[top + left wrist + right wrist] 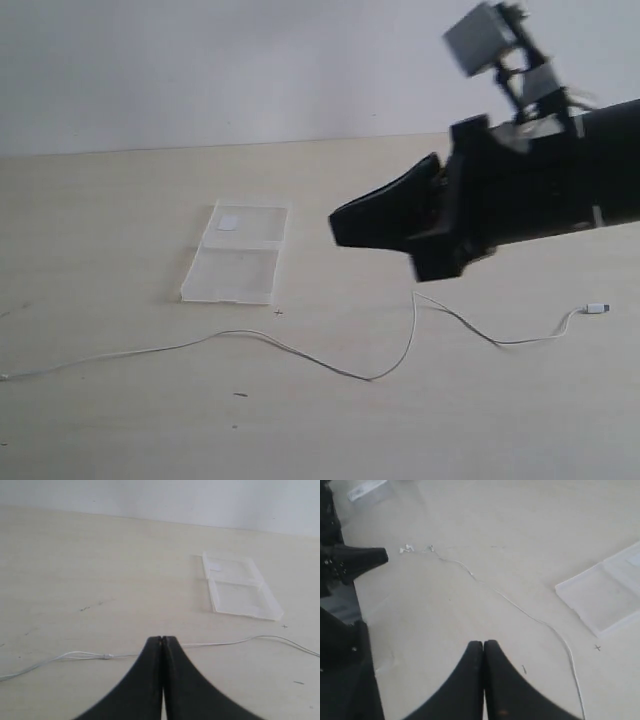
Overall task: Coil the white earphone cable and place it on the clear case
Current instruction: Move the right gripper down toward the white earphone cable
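The white earphone cable [370, 378] lies uncoiled across the table, from the left edge to its small plug [598, 308] at the right. The clear case [235, 255] lies flat and open behind the cable, with a white patch on its far panel and nothing on it. My right gripper [335, 225] hovers shut and empty above the table, right of the case. In the right wrist view its tips [483, 643] meet above bare table beside the cable [520, 609]; the earbuds [407, 548] lie farther off. My left gripper [162, 639] is shut and empty just short of the cable [220, 643].
The pale wooden table runs back to a white wall. In the right wrist view the other arm's dark gripper [360, 560] and base sit at the frame's edge, with another clear plastic piece [367, 490] beyond. The case [240, 587] also shows in the left wrist view.
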Robot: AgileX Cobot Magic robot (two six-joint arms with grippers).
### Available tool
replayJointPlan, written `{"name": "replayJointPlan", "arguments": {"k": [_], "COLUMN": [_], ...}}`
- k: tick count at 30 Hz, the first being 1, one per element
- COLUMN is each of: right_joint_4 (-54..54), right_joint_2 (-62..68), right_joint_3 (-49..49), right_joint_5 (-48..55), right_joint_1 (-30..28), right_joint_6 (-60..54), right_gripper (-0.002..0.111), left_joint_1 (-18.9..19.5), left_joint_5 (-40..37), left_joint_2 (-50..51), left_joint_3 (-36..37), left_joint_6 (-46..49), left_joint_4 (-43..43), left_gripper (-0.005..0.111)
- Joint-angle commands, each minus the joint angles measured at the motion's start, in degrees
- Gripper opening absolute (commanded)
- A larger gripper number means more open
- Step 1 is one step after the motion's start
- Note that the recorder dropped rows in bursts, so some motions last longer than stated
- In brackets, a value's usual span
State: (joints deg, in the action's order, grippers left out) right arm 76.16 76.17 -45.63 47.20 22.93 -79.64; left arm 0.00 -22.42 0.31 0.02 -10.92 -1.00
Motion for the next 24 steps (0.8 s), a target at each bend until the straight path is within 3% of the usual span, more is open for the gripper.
{"name": "replayJointPlan", "arguments": {"k": [1,8,17,20,24], "right_joint_4": [-0.4,-2.1,-3.2,-9.9,-13.5], "right_joint_2": [7.7,20.3,35.4,39.0,41.0], "right_joint_3": [-4.1,-10.5,-21.5,-23.3,-23.5], "right_joint_5": [-8.6,-9.3,-13.0,-16.4,-16.3], "right_joint_1": [6.7,11.0,15.1,15.1,15.1], "right_joint_6": [-2.7,-3.4,-1.2,3.2,4.7], "right_gripper": [0.012,0.038,0.041,0.05,0.05], "left_joint_1": [0.1,0.1,0.1,0.1,0.1], "left_joint_5": [0.3,0.3,0.3,0.3,0.3], "left_joint_2": [-0.3,-0.3,-0.3,-0.3,-0.3], "left_joint_3": [0.0,0.0,0.0,0.0,0.0], "left_joint_6": [0.1,0.1,0.1,0.1,0.1], "left_joint_4": [0.1,0.1,0.1,0.1,0.1], "left_gripper": [0.0,0.0,0.0,0.0,0.0]}}
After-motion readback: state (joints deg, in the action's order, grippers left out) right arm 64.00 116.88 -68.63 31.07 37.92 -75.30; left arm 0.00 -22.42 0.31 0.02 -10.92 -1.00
